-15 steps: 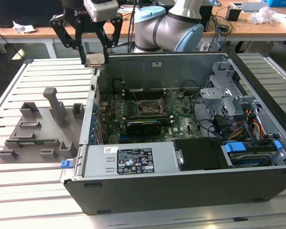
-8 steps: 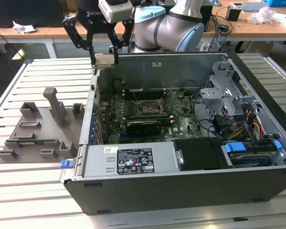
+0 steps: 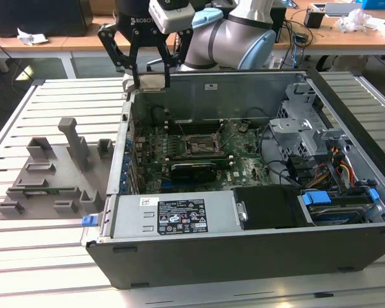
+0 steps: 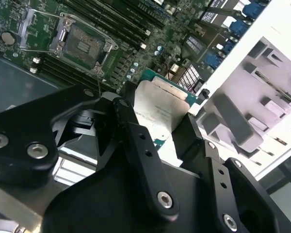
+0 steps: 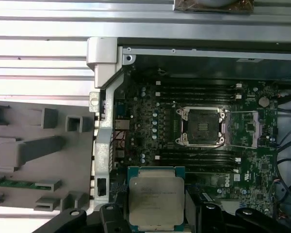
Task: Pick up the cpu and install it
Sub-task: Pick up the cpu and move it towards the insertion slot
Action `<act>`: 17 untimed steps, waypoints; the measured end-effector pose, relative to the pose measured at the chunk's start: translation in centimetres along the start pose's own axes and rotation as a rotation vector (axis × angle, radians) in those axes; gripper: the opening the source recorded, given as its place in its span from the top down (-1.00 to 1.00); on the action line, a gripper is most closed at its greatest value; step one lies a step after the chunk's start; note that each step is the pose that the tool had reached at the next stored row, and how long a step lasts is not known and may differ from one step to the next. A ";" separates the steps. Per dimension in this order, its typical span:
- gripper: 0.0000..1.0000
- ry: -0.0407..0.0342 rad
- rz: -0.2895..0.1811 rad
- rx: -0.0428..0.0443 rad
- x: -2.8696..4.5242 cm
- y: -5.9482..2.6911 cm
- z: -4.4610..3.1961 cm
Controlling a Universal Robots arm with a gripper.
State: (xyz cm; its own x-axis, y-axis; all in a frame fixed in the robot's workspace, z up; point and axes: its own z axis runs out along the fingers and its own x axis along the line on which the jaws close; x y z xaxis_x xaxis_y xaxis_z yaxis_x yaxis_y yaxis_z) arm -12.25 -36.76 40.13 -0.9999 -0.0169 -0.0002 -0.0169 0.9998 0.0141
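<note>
First wrist view — the cpu (image 5: 156, 201), square silver lid on a green rim — gripped between black fingers (image 5: 112, 217).

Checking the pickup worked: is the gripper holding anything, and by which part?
The gripper holds the cpu, its fingers clamped on two opposite side edges, silver top left bare.

Slatted table (image 3: 51, 263), wood desk (image 3: 83, 42) in bkgd

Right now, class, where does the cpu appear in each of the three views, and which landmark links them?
Exterior view: the cpu hangs in the gripper above the case's far wall.
Second wrist view: cpu clamped between the black fingers.
First wrist view: cpu, silver face showing, between the fingers.
Shared landmark: the empty socket.
</note>
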 end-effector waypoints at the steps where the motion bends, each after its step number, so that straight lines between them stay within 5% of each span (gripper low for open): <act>1: -0.09 0.0000 0.000 0.0000 -0.13 0.00 0.03; 17: -0.09 0.0008 0.000 0.0000 -2.80 -0.05 0.55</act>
State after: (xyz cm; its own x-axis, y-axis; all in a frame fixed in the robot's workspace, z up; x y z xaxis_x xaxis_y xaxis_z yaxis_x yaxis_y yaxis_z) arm -9.45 -36.75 39.58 -0.9999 -0.0169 0.0006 -0.0169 0.9998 0.0141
